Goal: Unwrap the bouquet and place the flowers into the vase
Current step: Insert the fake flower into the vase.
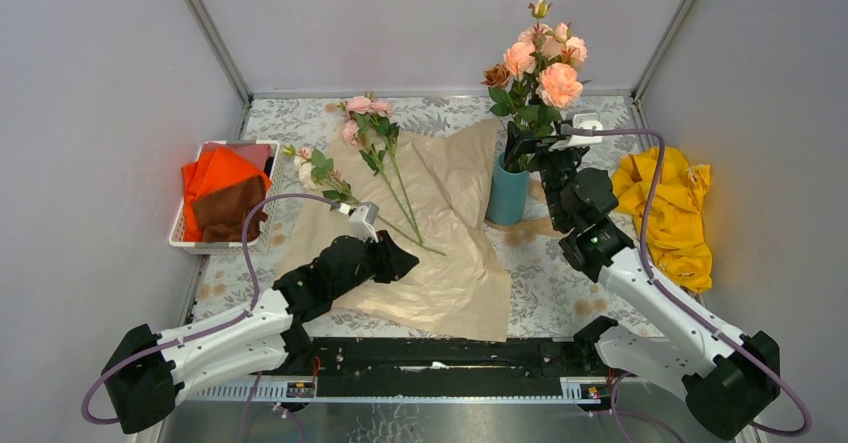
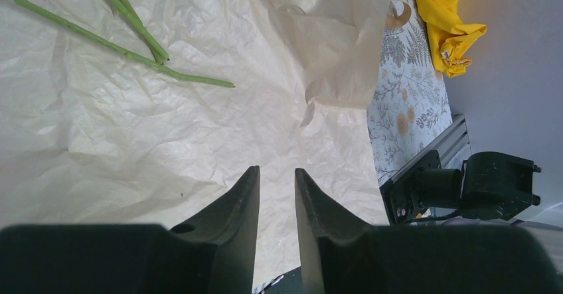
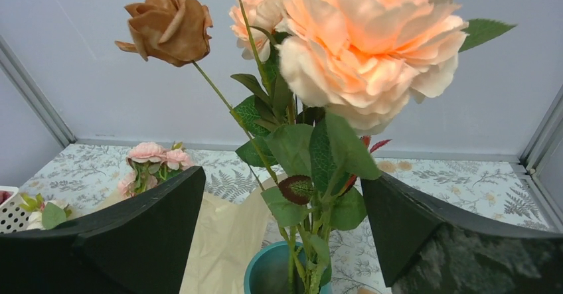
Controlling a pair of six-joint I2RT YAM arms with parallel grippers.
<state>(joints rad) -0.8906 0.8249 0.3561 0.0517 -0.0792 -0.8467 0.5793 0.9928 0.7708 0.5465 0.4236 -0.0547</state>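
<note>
The teal vase stands right of the middle and holds several peach flowers and a brown rose. My right gripper is just above the vase rim. It is open wide, with the stems between the jaws and untouched. The kraft paper lies unfolded and wrinkled. Pink roses and a cream spray rest on its far left part, stems pointing toward me. My left gripper hovers low over the paper, narrowly open and holding nothing.
A white basket with orange and brown cloths sits at the left table edge. A crumpled yellow cloth lies at the right, close behind my right arm. The enclosure walls close in the back and sides.
</note>
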